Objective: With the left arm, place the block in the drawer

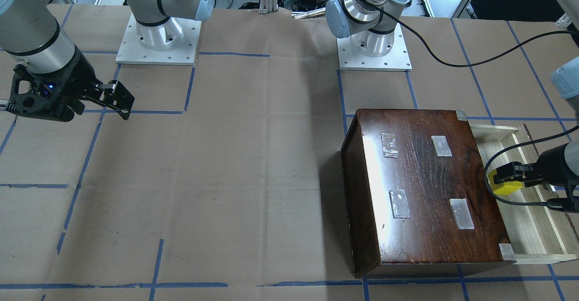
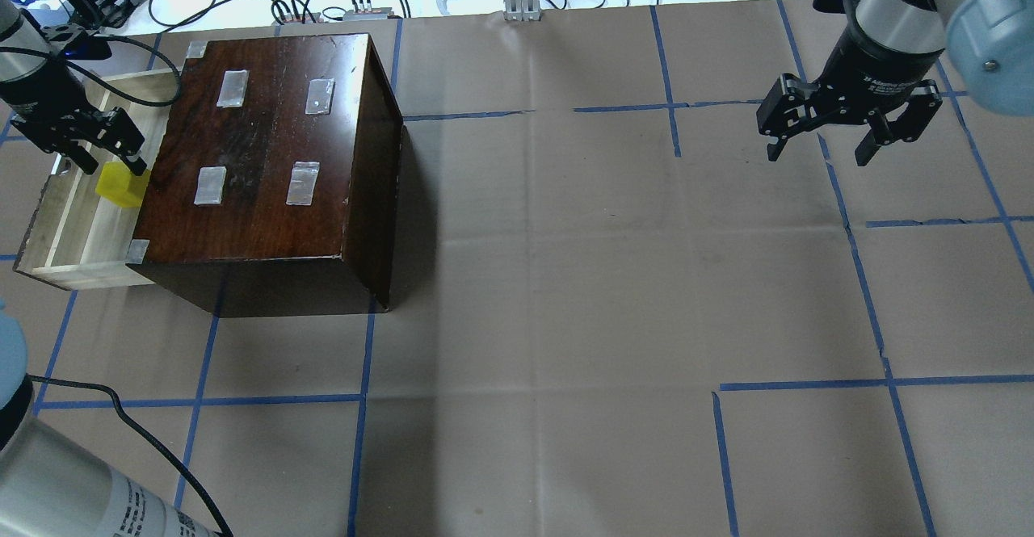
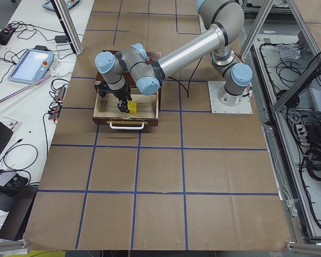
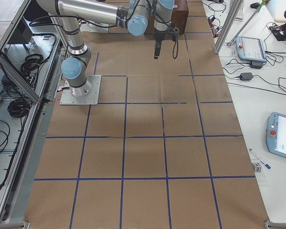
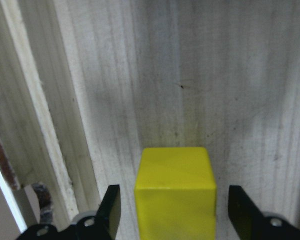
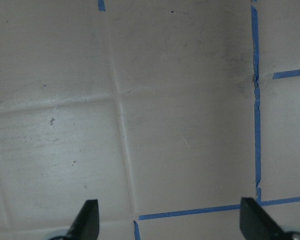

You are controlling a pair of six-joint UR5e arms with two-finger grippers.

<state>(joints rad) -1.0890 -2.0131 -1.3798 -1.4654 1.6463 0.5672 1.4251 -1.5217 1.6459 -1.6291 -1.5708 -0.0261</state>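
Note:
The yellow block [image 5: 175,192] rests on the pale floor of the open drawer [image 5: 190,75], between my left gripper's fingers, with a small gap on each side. My left gripper [image 2: 101,156] is open and hangs low over the drawer [image 2: 56,222], next to the dark-brown cabinet [image 2: 266,157]. The block also shows in the overhead view [image 2: 119,184], the front view [image 1: 506,188] and the exterior left view [image 3: 132,107]. My right gripper [image 2: 820,145] is open and empty, above the paper far from the cabinet.
The cabinet [image 1: 420,188] with tape patches stands on the brown paper with blue tape lines. A black cable [image 1: 486,179] loops from the left wrist over the drawer [image 1: 538,228]. Cables and devices lie along the table's far edge [image 2: 339,4].

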